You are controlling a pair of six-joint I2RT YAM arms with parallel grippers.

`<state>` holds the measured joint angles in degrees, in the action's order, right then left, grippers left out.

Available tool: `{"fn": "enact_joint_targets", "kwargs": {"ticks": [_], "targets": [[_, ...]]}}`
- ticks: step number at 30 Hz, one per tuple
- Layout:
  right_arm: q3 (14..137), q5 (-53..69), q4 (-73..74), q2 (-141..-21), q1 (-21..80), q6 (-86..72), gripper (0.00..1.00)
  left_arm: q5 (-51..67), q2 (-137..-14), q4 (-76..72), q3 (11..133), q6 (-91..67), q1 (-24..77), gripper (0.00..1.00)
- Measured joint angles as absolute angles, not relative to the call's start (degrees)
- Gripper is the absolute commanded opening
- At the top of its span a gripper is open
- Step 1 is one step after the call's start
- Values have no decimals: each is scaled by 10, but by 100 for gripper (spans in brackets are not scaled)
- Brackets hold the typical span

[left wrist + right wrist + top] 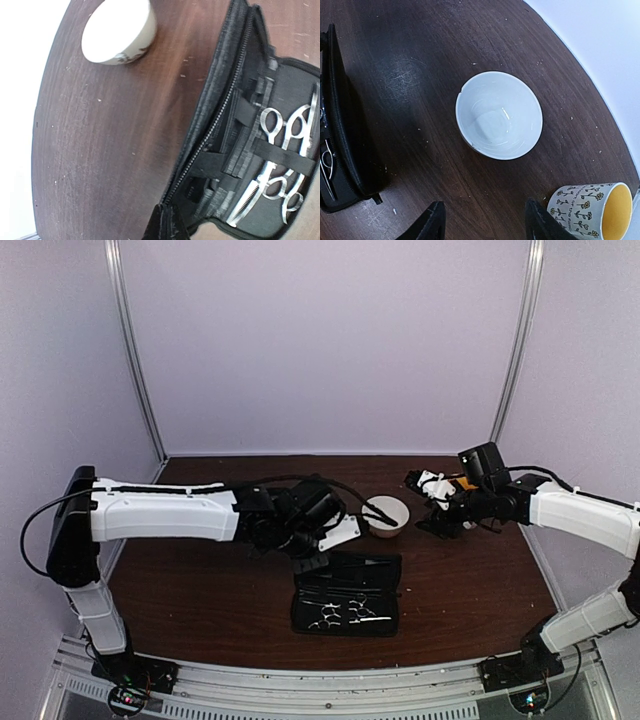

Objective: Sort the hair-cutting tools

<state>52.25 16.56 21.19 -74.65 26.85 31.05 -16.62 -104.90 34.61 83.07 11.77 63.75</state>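
Two silver scissors [287,131] [272,192] lie strapped inside the open black case [227,95], which lies flat at the table's front middle [375,570]. They show as a silver cluster in the top view [340,615]. My left gripper [167,225] is shut, its tips at the case's zipper edge near a corner [308,564]; I cannot tell if anything is pinched. My right gripper [487,225] is open and empty above the table, just short of the white bowl [499,115]. The bowl looks empty. I cannot make out the thin black stick pieces.
A patterned paper cup with a yellow inside [592,210] stands right of the right gripper. The bowl [386,512] sits behind the case, between both grippers. A black cable from the left arm crosses over it. The case edge [340,115] lies left of the right gripper.
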Motion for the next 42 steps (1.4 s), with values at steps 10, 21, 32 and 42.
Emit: {"fn": "enact_joint_targets", "kwargs": {"ticks": [10,21,32,42], "targets": [[523,169,214,-747,266,310,55,-244,-962,309,664,38,812,35],[541,197,235,-752,266,308,57,-281,-907,301,647,-46,875,55],[586,313,316,-781,263,329,54,-125,-881,275,736,-77,563,71],[611,352,398,-839,263,366,54,184,-1106,246,828,-108,416,77]]}}
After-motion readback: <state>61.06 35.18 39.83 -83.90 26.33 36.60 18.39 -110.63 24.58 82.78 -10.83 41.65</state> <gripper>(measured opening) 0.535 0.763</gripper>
